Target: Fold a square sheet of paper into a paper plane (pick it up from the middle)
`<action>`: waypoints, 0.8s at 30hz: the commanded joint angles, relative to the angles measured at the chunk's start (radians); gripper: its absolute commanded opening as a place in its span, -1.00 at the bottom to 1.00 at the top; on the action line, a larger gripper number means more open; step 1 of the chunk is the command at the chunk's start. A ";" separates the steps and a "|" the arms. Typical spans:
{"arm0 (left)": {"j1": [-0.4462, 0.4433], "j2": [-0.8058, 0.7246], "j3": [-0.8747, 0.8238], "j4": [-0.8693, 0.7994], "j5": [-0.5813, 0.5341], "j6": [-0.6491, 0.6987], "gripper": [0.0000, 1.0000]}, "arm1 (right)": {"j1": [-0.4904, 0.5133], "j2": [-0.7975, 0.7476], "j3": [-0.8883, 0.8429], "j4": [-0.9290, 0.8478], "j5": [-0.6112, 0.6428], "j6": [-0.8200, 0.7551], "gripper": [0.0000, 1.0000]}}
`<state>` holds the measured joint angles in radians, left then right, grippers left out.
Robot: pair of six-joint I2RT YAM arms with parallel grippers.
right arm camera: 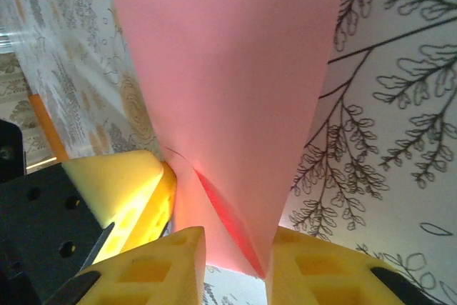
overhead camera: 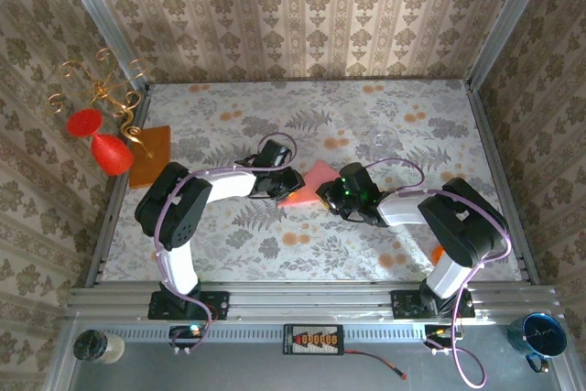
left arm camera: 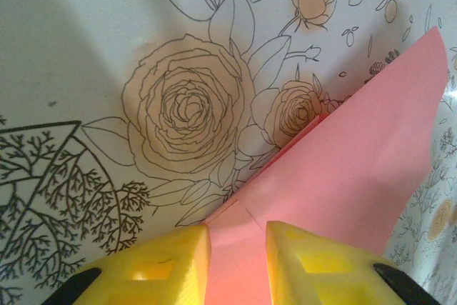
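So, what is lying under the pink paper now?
The flower-printed table cover lies under the pink paper. What is directly beneath it is covered and cannot be seen.

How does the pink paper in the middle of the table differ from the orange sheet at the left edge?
Colour: the pink paper is light salmon; the orange sheet is darker. Shape: the pink paper is folded; the orange sheet lies flat. Contact: the pink paper sits between the fingers of the left tool and the right tool; the orange sheet lies away from both. Both are thin paper on the table.
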<state>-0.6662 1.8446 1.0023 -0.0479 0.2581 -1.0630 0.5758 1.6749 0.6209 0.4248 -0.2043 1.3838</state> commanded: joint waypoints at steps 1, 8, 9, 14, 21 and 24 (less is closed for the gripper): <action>0.011 -0.001 -0.031 -0.068 -0.042 -0.005 -0.44 | -0.004 -0.018 -0.020 0.058 0.023 -0.004 -0.46; 0.013 -0.004 -0.024 -0.066 -0.038 -0.006 -0.43 | -0.002 0.007 -0.023 0.093 -0.009 0.038 -0.49; 0.013 -0.003 -0.024 -0.066 -0.039 -0.006 -0.43 | -0.002 0.013 -0.025 0.100 -0.010 0.045 -0.50; 0.013 -0.013 -0.027 -0.067 -0.040 -0.007 -0.43 | -0.002 0.024 -0.036 0.122 -0.012 0.066 -0.58; 0.017 -0.044 -0.035 -0.066 -0.049 -0.002 -0.43 | -0.003 0.021 -0.037 0.109 -0.008 0.066 -0.71; 0.023 -0.071 -0.040 -0.070 -0.054 0.011 -0.36 | -0.008 0.011 -0.034 0.082 -0.007 0.057 -0.82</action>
<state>-0.6533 1.8156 0.9825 -0.0616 0.2394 -1.0626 0.5747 1.6852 0.5972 0.5236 -0.2161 1.4437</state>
